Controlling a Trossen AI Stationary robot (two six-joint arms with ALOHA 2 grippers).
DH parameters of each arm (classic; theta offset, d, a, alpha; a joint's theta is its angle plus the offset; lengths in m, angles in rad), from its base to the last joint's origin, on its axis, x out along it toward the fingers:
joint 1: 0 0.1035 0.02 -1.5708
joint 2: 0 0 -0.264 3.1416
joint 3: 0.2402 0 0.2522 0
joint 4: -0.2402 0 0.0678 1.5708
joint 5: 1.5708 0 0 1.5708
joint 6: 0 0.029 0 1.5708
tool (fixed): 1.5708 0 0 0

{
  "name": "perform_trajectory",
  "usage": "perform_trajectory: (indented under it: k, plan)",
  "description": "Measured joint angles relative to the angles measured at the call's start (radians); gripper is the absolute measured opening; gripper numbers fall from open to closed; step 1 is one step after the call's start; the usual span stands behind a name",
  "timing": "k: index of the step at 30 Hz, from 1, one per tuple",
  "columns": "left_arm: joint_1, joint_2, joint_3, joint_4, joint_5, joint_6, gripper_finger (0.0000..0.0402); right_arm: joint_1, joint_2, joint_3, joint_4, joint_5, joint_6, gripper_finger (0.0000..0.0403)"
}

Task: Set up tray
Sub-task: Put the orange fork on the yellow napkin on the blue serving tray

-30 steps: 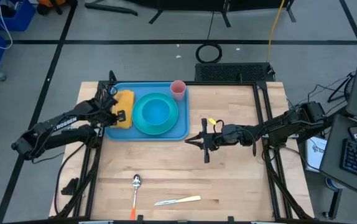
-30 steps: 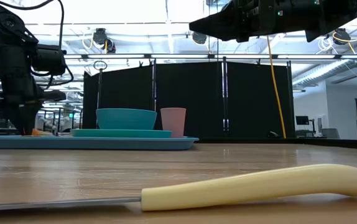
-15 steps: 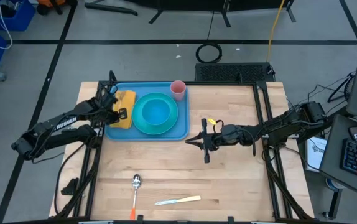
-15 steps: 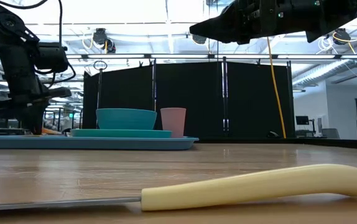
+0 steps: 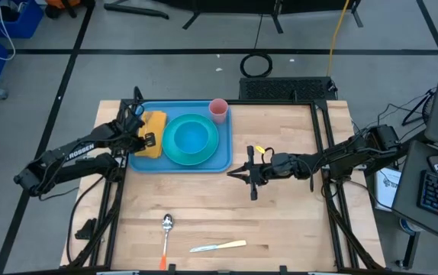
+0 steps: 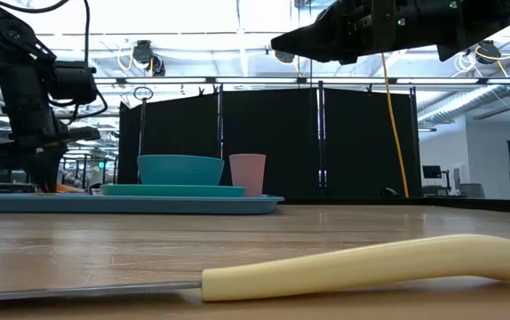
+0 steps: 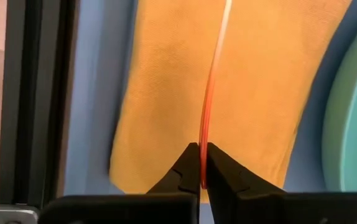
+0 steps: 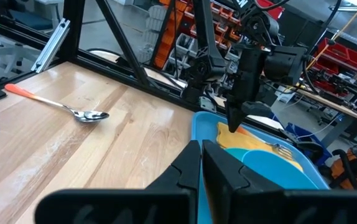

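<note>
The light-blue tray [image 5: 220, 158] lies at the table's far left. It carries a teal plate with a bowl [image 5: 191, 139], a pink cup [image 5: 218, 109] and a yellow napkin [image 5: 155, 122]. My left gripper [image 5: 144, 140] stands over the napkin, pointing steeply down and shut on an orange-handled fork [image 8: 282, 149]. My right gripper [image 5: 233, 173] hovers shut and level above the table's middle, right of the tray, holding nothing. My left gripper pinches the free end of the fork's thin orange handle [image 7: 203, 163] between its two fingertips, coming from above. The handle runs away from the fingers over the napkin, its tines over the napkin's back end. Whether the fork rests on the napkin I cannot tell.
A spoon with an orange handle [image 5: 165, 233] and a knife with a cream handle [image 5: 220, 246] lie near the table's front edge. Bare wood lies between them and the tray. Black frame rails [image 5: 324, 145] run along the table's sides.
</note>
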Motion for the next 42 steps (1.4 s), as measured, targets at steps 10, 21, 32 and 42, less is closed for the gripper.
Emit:
perform_trajectory:
  k: [10,21,32,42]
  plan:
    - [-0.051,0.0,0.0,-0.001,-0.06,-0.059,0.0007,0.0,0.0,0.0,-0.006,0.0,0.019,0.0006]
    - [-0.11,-0.001,0.0,-0.042,-0.115,-0.14,0.0007,0.0,0.0,0.0,-0.012,0.0,0.024,0.0006]
    - [-0.143,-0.001,0.0,-0.061,-0.149,-0.171,0.0013,0.0,0.0,0.0,-0.013,0.0,0.026,0.0006]
    - [-0.143,-0.001,0.0,-0.016,-0.114,-0.165,0.0018,0.0,0.0,0.0,-0.013,0.0,0.026,0.0006]
